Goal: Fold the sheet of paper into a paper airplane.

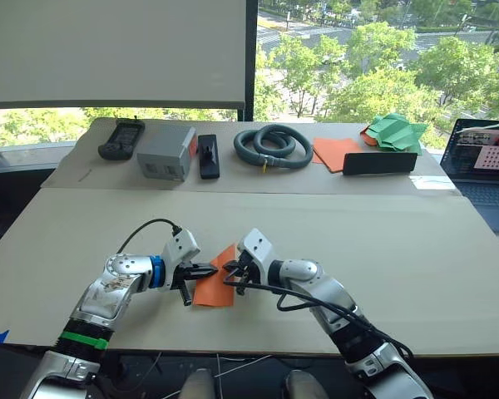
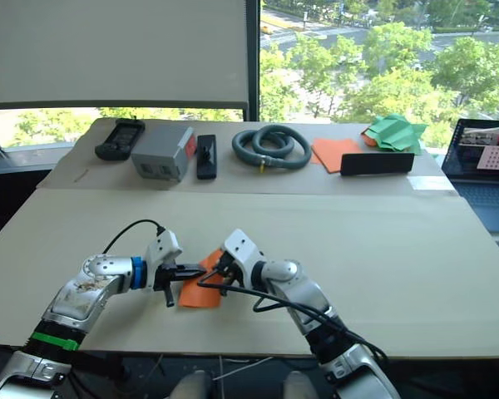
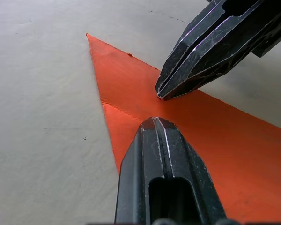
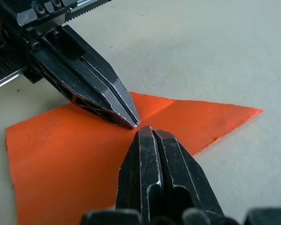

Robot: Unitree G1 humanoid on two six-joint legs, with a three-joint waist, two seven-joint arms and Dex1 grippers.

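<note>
Both grippers meet on the orange sheet of paper [image 1: 214, 287]

Left gripper [image 1: 209, 270] and right gripper [image 1: 230, 268], each pressed together, touch tips on the partly folded sheet lying flat on the desk.

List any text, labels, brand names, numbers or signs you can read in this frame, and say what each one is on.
No text can be read here.
Grey box: a red patch on its side, too small to read.
Laptop: screen shows a pale panel with red dots, no legible words.
Black handheld device: nothing legible.
Sheet of paper, left gripper and right gripper: no markings.
</note>
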